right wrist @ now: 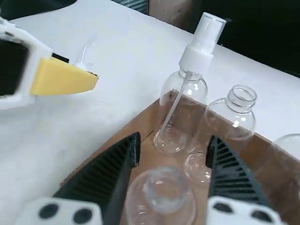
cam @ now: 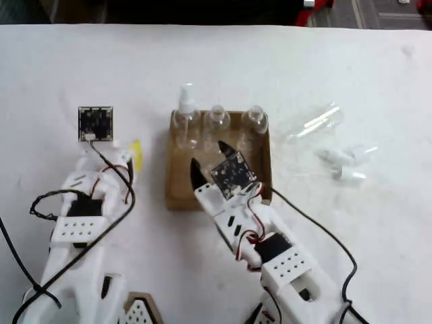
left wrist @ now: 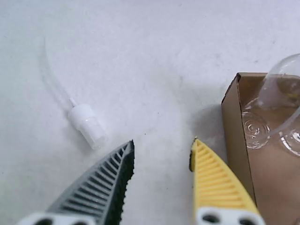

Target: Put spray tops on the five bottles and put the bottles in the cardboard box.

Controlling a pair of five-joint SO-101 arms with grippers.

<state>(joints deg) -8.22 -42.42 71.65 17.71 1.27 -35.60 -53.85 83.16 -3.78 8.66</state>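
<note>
Left gripper (left wrist: pixel 162 141) spread, empty, over table (left wrist: pixel 164 47) just short of loose spray top (left wrist: pixel 86 124). Right gripper (right wrist: pixel 174 138) spread, straddling an uncapped bottle (right wrist: pixel 157 194) in box (cam: pixel 174 189); no contact seen. Capped bottle (right wrist: pixel 180 108) in box corner. Top: light, rigid cap, thin bendy tube, probably slippery; judged best pinched across the cap, not the tube.

We take this for a robotics lab or maker's bench, not a home. A table (cam: pixel 304 61) under a plain white covering carries two white plastic arms side by side at its near side, the left arm (cam: pixel 81 226) and the right arm (cam: pixel 283 260), by a cardboard box (cam: pixel 179 192). Each wrist bears a bare camera board (cam: pixel 95 122), and loose black cables (cam: pixel 324 233) trail from the arms. Beyond the far right edge lies grey floor (cam: pixel 385 12).
</note>
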